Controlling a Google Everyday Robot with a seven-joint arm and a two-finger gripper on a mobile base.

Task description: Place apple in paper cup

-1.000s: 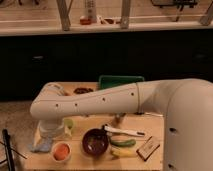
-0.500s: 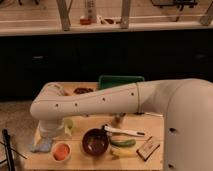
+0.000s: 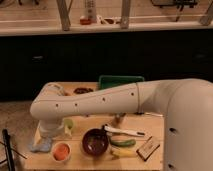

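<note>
Jaws hidden low behind the arm [image 3: 85,102], just above-left of the paper cup [image 3: 54,153]; spread or pressed together, I cannot tell.
Nothing has shifted in the last second: the apple [image 3: 61,150] rests inside the cup, so placement looks done.

— What does the machine look like from where you stand?

— All smooth, creamy white. The arm [image 3: 100,100] is a thick rounded tube with a row of small dark dots along its side, like sunken screws. On the right it swells into a broad, domed body [image 3: 190,125] with two more dark dots near its left edge.

— And the gripper?

— Hidden, somewhere under the short white segment [image 3: 51,129] at the near left; that segment is plain and rounded like the rest. No cables or lettering that I can make out.
</note>
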